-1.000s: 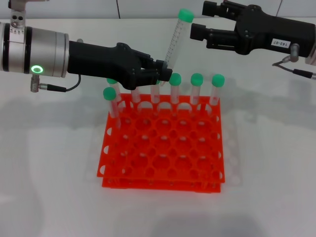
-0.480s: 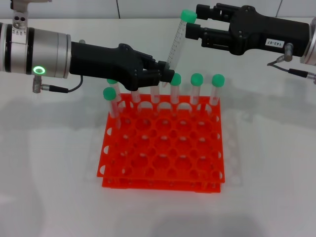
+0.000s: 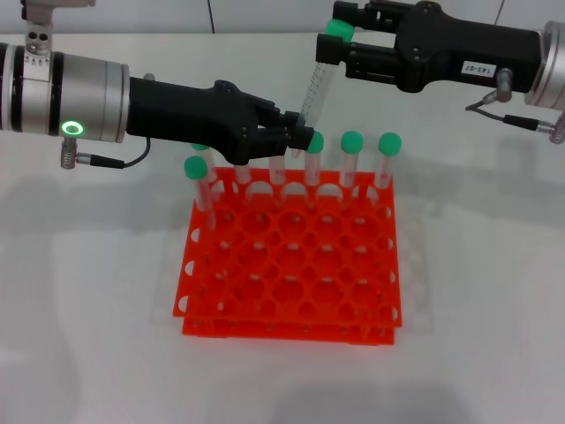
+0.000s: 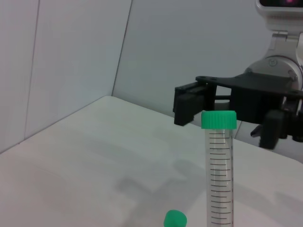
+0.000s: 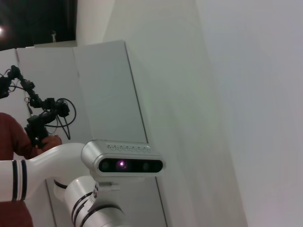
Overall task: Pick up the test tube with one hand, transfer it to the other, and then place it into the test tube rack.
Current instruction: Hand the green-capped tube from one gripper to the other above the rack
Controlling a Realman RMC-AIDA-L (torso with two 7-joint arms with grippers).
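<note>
My left gripper, black with a green ring light, is shut on the lower end of the test tube. It holds the tube tilted above the back row of the orange-red rack. The tube's green cap points up and to the right. My right gripper, black with a white label, is open, with one finger on each side of the cap and upper tube. In the left wrist view the held tube stands in front of the right gripper's spread fingers.
Several other green-capped tubes stand in the rack's back row and one stands at its left edge. The rack sits on a white table. The right wrist view shows a wall, a robot arm with a camera and a person in red.
My right gripper has moved left to the tube, and its open fingers now straddle the cap. The left gripper and tube have hardly moved.
</note>
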